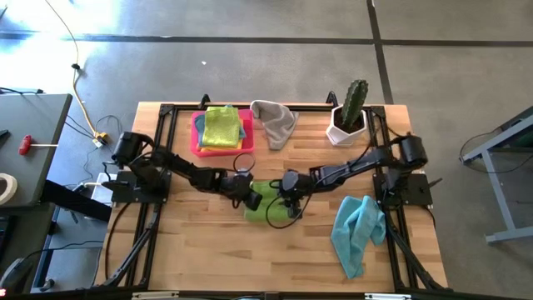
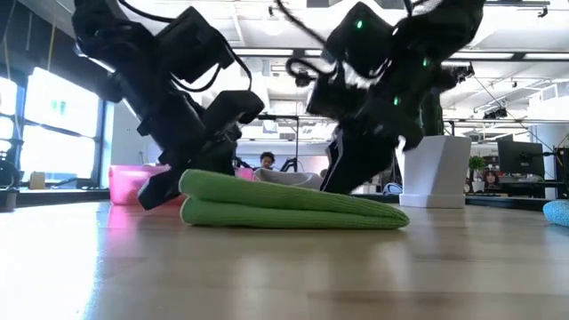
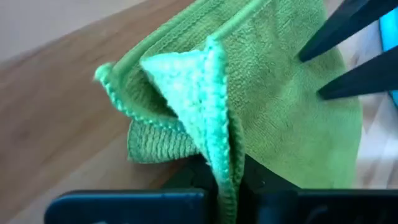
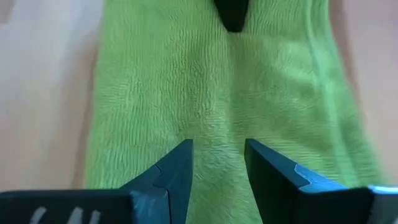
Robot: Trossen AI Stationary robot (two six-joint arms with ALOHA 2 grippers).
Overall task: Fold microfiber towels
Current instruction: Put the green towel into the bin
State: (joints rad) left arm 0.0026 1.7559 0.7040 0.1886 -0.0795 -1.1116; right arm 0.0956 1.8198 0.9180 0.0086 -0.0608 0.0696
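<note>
A green microfiber towel (image 1: 265, 202) lies folded over on the table's middle; the low view shows its stacked layers (image 2: 284, 206). My left gripper (image 1: 247, 193) is shut on the towel's left end. My right gripper (image 1: 288, 198) stands open over the towel's right part (image 4: 217, 106), fingers pointing down at a slant. More microfiber towels: yellow and lime ones on a blue one in the pink tray (image 1: 196, 137), a crumpled grey one (image 1: 275, 122) behind, a light blue one (image 1: 356, 232) at the near right. My left gripper pinches a raised, hemmed edge (image 3: 219, 146) at the green towel's left end between its two fingers, more than one layer by the look of it. The fingers come slanting down from the table's left. The rest of the towel lies on the table. My right gripper's fingertips (image 4: 179, 163) stand right above the towel; whether they touch it I cannot tell.
A cactus in a white pot (image 1: 348, 117) stands at the far right. The pink tray sits at the far left of centre. Bare wood lies along the near edge (image 1: 208, 250). People sit in the room beyond the table (image 2: 265, 161).
</note>
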